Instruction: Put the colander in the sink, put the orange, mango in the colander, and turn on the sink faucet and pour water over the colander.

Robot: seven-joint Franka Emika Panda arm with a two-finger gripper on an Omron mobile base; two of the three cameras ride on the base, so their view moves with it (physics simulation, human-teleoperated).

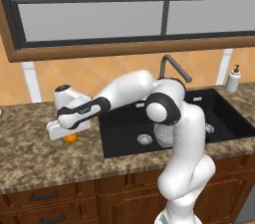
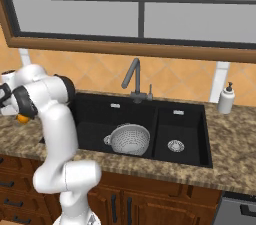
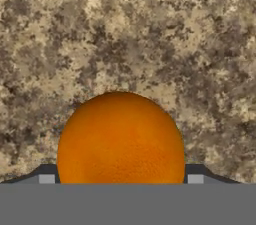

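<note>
Orange (image 3: pixel 120 139) sits on the speckled bench (image 3: pixel 150 44) left of the sink (image 1: pixel 124 133), between the spread fingers of the hand (image 1: pixel 69 133), which straddles it. Colander (image 2: pixel 129 139) rests in the sink's larger basin, below the faucet (image 2: pixel 134 80).

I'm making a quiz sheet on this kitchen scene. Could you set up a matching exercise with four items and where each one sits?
Things:
1. colander
2. orange
3. soap dispenser
4. sink faucet

Places:
a. on the counter, between the gripper's fingertips
b. behind the sink, at its middle
c. in the left basin
d. on the counter, right of the sink

Pairs: 1-c, 2-a, 3-d, 4-b
</note>
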